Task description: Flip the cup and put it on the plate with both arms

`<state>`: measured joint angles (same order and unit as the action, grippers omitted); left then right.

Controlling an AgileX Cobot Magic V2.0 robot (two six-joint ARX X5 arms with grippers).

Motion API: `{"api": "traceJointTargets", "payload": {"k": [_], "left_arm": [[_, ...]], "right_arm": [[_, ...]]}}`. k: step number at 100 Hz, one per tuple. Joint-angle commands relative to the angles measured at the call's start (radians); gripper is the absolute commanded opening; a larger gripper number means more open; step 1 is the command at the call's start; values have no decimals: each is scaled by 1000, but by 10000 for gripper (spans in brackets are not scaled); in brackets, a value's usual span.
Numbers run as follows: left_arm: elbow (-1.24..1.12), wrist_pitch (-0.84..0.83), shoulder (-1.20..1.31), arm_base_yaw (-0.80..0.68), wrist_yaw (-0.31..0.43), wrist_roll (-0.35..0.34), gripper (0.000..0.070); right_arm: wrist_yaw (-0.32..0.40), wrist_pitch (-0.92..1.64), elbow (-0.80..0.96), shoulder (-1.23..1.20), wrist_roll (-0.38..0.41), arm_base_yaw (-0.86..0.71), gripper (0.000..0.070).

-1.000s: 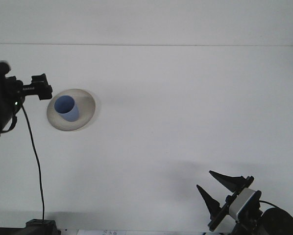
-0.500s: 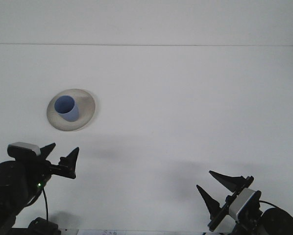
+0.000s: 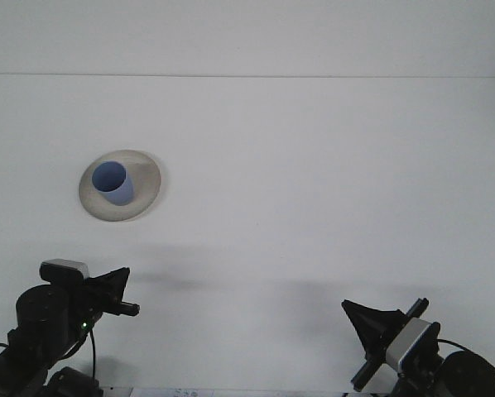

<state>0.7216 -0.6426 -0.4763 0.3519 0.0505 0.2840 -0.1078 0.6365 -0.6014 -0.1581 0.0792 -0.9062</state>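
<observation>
Near the bench's front edge, at its left corner, my left end effector [image 3: 119,294] hangs low and holds nothing; from this angle I cannot tell how far its fingers are parted. My right end effector [image 3: 372,324] sits by the front right corner, equally empty, and its fingers are closed. Both are well apart from the blue cup [image 3: 113,182], which stands mouth up on the pale plate [image 3: 146,178] toward the bench's [image 3: 314,182] left side, about midway between front and back edges. Bare white bench stretches from the plate to the right edge and back to the far edge, and between my two arms.
</observation>
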Motion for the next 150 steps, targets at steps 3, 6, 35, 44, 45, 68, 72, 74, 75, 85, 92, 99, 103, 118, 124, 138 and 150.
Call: {"api": "traceJointTargets", "payload": {"k": [3, 6, 35, 44, 45, 68, 72, 74, 75, 85, 92, 99, 103, 118, 124, 138, 150], "left_arm": [[13, 14, 3, 5, 2, 9, 13], [13, 19, 7, 5, 2, 9, 13], [14, 119, 38, 5, 2, 9, 13], [14, 159, 48, 5, 2, 9, 13], [14, 164, 49, 5, 2, 9, 13], [14, 238, 74, -3, 2, 5, 13], [10, 243, 87, -14, 2, -47, 13], [4, 252, 94, -21, 2, -87, 13], [0, 257, 98, -26, 2, -105, 13], [-105, 360, 165, -88, -8, -202, 13], [-230, 470, 237, -146, -51, -238, 13], [-357, 555, 312, -197, -108, -259, 13], [-420, 579, 351, -223, -133, -269, 13], [-576, 587, 451, -287, -149, -274, 13], [-612, 586, 468, -299, -149, -274, 13], [-673, 600, 473, -309, -149, -273, 13], [-696, 637, 473, -311, -147, -272, 13]], "right_arm": [[0, -20, -6, 0, 16, -10, 7], [3, -21, -7, 0, 14, -10, 7], [2, -39, -7, 0, 14, -10, 7], [2, -39, -7, 0, 14, -10, 7], [2, -39, -7, 0, 14, -10, 7], [2, -39, -7, 0, 14, -10, 7], [2, -39, -7, 0, 14, -10, 7], [2, -39, -7, 0, 14, -10, 7], [2, -39, -7, 0, 14, -10, 7], [2, -39, -7, 0, 14, -10, 7], [2, -39, -7, 0, 14, -10, 7], [2, -39, -7, 0, 14, -10, 7], [2, -39, -7, 0, 14, -10, 7], [2, -39, -7, 0, 14, -10, 7], [2, -39, -7, 0, 14, -10, 7], [2, -39, -7, 0, 14, -10, 7], [2, -39, -7, 0, 14, -10, 7]]}}
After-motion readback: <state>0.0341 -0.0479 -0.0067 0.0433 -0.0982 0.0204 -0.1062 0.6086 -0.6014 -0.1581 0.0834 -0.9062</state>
